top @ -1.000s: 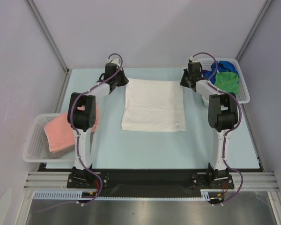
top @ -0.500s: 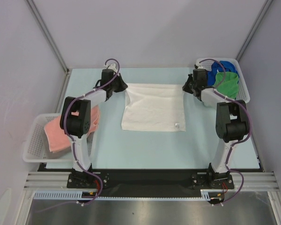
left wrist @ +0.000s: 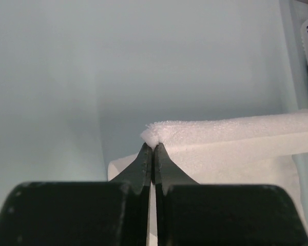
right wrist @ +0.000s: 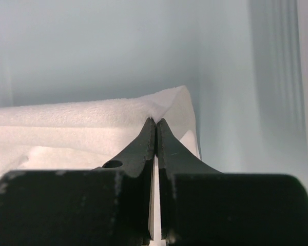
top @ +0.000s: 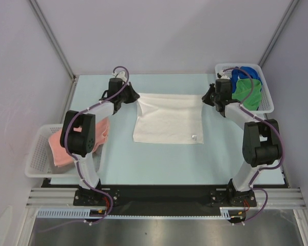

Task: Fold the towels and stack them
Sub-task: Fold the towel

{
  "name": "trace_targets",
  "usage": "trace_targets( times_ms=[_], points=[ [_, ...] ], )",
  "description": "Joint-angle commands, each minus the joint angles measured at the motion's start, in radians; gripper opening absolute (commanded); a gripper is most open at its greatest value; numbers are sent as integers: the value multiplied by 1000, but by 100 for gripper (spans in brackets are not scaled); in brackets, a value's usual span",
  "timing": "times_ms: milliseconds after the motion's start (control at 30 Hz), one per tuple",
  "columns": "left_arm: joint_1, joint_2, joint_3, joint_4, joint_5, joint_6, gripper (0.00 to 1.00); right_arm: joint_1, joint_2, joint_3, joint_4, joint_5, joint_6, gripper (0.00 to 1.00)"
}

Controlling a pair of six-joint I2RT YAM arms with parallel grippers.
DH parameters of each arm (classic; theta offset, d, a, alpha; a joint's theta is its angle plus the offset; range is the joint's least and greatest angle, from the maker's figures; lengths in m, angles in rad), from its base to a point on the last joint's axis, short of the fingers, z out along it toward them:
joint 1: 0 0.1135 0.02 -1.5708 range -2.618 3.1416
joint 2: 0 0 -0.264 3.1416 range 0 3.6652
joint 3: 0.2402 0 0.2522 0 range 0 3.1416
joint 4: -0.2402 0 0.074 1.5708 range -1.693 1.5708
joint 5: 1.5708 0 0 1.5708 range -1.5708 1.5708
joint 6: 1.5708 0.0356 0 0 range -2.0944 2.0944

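White towel (top: 168, 120) pinched at both far corners
Top: it lies mid-bench (top: 118, 154), far edge raised. Left wrist: left hand (left wrist: 153, 146) clamps only the corner tip, which could slip out. Right wrist: right hand (right wrist: 156, 122) grips as shallowly; uneven pulls would skew the fold.

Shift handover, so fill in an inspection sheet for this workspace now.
Surface: pale blue table.
Job's things: white towel spread mid-table, far edge lifted; pink towel in left basket; blue towel and green towel in right basket.
Clutter: nothing seen.
Grippers: left gripper shut on the white towel's far left corner; right gripper shut on its far right corner.
Cables: purple cables run along both arms.
Surroundings: grey walls; metal rail at near edge.
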Motion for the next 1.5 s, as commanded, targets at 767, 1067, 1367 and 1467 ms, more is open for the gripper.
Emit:
trace_targets(
  times_ms=[767,1067,1367,1467],
  points=[
    [15,-31,-57,311,164,44,14,-17,-115,-156,302,-5,31,0],
    [14,-169,-361,546,177,-42,25,-7,-252,-452,484,-18,89,3],
    [-23,-338,-575,602,55,-108,35,-1,-404,-550,434,28,135,36],
    [-35,-406,-591,488,-46,-141,35,9,-428,-521,334,92,138,39]
  ],
)
